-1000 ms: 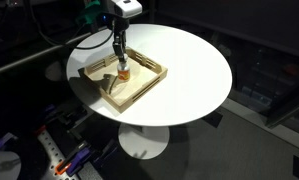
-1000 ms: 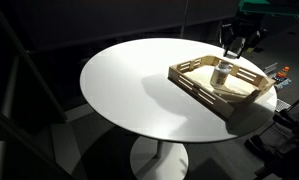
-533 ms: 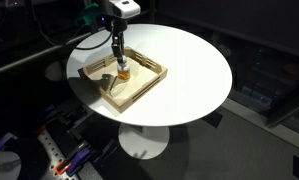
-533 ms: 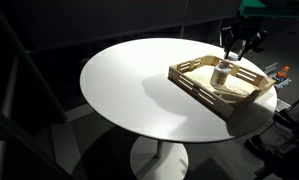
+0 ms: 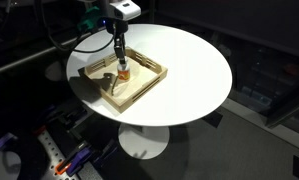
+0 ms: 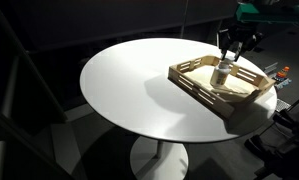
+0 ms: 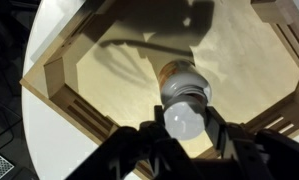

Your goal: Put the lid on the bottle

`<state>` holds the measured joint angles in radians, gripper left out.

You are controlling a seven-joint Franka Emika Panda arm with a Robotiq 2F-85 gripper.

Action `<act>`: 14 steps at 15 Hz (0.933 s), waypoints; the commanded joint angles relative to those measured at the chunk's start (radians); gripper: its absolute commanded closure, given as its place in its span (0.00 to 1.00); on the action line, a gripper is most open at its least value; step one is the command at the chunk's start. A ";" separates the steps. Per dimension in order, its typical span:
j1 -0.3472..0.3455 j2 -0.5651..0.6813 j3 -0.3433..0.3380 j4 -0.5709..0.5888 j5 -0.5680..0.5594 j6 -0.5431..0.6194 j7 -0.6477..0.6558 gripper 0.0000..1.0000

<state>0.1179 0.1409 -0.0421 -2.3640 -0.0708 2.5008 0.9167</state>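
The white bottle (image 7: 182, 86) stands upright in the square wooden tray (image 7: 69, 95), with its pale threaded neck showing. My gripper (image 7: 184, 124) is shut on the small round white lid (image 7: 184, 121) and holds it just above the bottle's mouth, slightly off to the near side. In both exterior views the gripper (image 5: 119, 58) (image 6: 229, 56) hangs straight over the bottle (image 5: 122, 72) (image 6: 221, 76) in the tray (image 5: 139, 88) (image 6: 204, 88). The lid is too small to make out there.
The tray sits near the edge of a round white table (image 5: 189, 60) (image 6: 139, 85). The tray's raised slatted walls (image 7: 274, 20) surround the bottle. Dark floor and equipment lie around the table.
Almost nothing. The gripper with the lid has shifted very slightly over the bottle. The bottle and tray have not moved.
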 commanded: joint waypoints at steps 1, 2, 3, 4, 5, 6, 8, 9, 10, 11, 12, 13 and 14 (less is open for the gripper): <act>-0.012 0.009 0.012 0.002 -0.010 0.033 -0.015 0.81; -0.011 0.013 0.011 0.003 -0.011 0.036 -0.014 0.81; -0.011 0.017 0.011 0.004 -0.010 0.039 -0.015 0.81; -0.011 0.019 0.011 0.004 -0.009 0.040 -0.015 0.81; -0.012 0.024 0.011 0.005 -0.006 0.039 -0.018 0.81; -0.012 0.026 0.010 0.005 -0.004 0.040 -0.019 0.81; -0.012 0.030 0.012 0.005 0.003 0.043 -0.026 0.81; -0.013 0.031 0.013 0.004 0.007 0.046 -0.031 0.81; -0.013 0.029 0.014 0.001 0.012 0.052 -0.036 0.81; -0.014 0.028 0.016 -0.001 0.015 0.058 -0.041 0.81; -0.014 0.028 0.017 -0.002 0.017 0.064 -0.045 0.81; -0.015 0.027 0.018 -0.003 0.022 0.073 -0.052 0.81; -0.015 0.026 0.019 -0.003 0.025 0.079 -0.059 0.81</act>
<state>0.1178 0.1696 -0.0361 -2.3639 -0.0696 2.5550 0.9029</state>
